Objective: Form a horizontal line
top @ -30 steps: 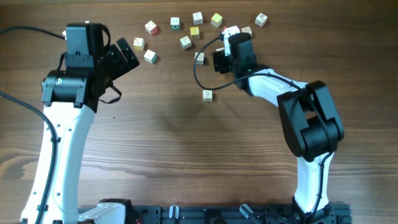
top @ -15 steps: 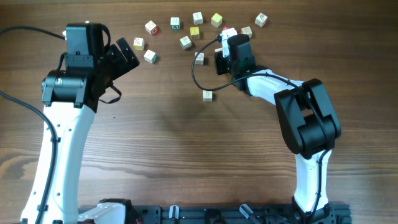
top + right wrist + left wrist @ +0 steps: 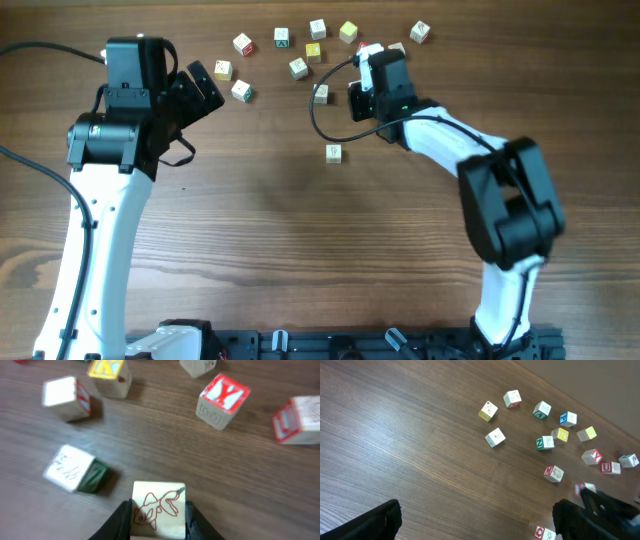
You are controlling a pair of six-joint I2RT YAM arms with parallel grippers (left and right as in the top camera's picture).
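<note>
right gripper [image 3: 158, 521] pinches a fish-marked cube [image 3: 158, 499], drawing facing up.

The fish cube [image 3: 157, 502], pinched in the right hand [image 3: 157, 522], bears a red line drawing of a fish on its top face. Ahead of that hand and to its right, the Y cube [image 3: 222, 401] shows a red Y in a red frame. Ahead and to its left, the K cube [image 3: 109, 374] shows a K on yellow. Just left of the hand, the Z cube [image 3: 95, 478] has a white Z on its green side. Well ahead of the left hand [image 3: 480, 525], the M cube [image 3: 550, 472] and U cube [image 3: 606, 467] show red letters. The other faces are too blurred to read.
</note>
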